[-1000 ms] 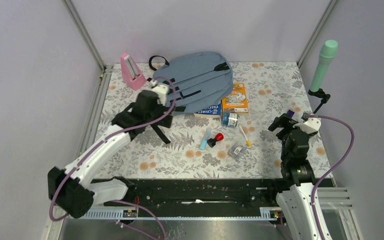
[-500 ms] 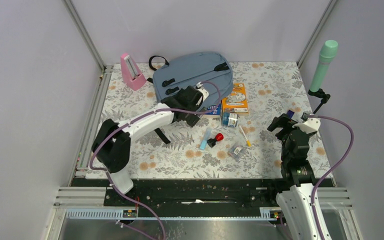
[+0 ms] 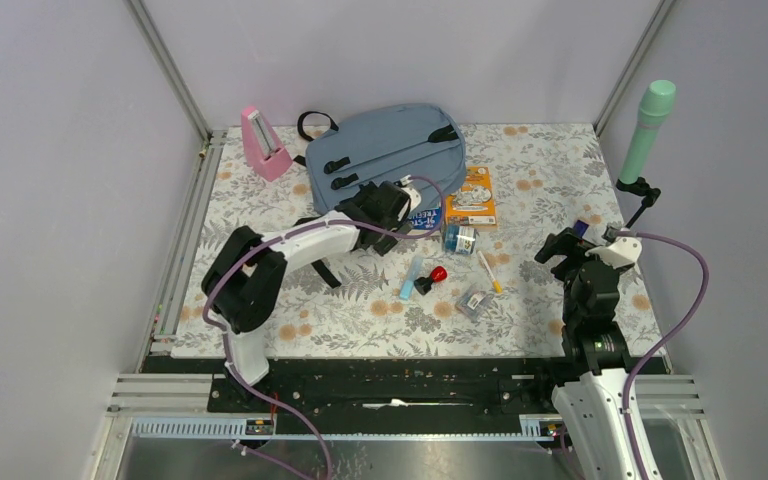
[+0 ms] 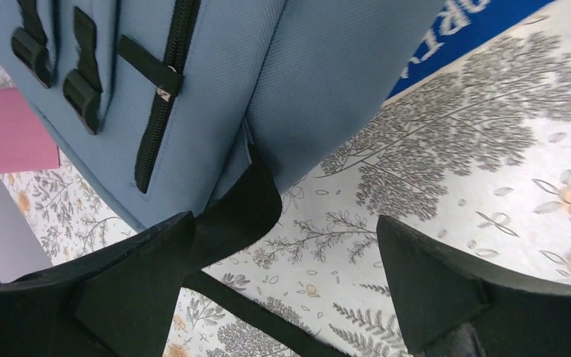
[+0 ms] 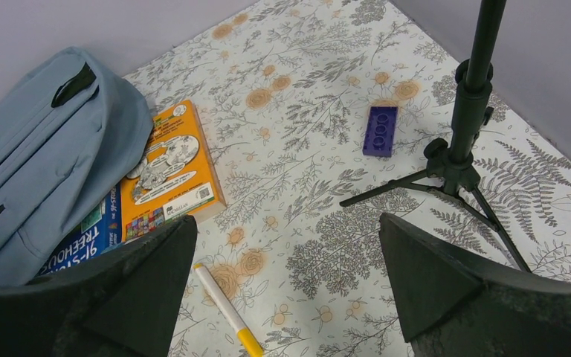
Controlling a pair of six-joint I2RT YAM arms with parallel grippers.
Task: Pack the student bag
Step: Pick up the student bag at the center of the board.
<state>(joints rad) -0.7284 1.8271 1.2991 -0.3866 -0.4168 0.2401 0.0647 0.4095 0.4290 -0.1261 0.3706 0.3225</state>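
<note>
Student bag (image 3: pixel 390 150) lies flat, far centre of bench (image 3: pixel 560 170). Left hand (image 4: pixel 282 279) gapes at its near edge; right hand (image 5: pixel 286 286) gapes, idle. Risk: pinching loose strap (image 4: pixel 238 212), dragging bag off blue book (image 4: pixel 468 33).

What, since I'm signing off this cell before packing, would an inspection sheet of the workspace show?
Surface: floral-print tabletop, flat.
Job's things: soft grey-blue fabric backpack lying flat, overlapping a blue book.
Clutter: pink metronome, orange book, yellow-tipped white marker, purple toy brick, green cylinder on black tripod.
Grippers: left gripper open at the backpack's near edge; right gripper open, empty.
Cables: purple cables along both arms, no snag seen.
Surroundings: plain pale walls, metal frame posts.
</note>
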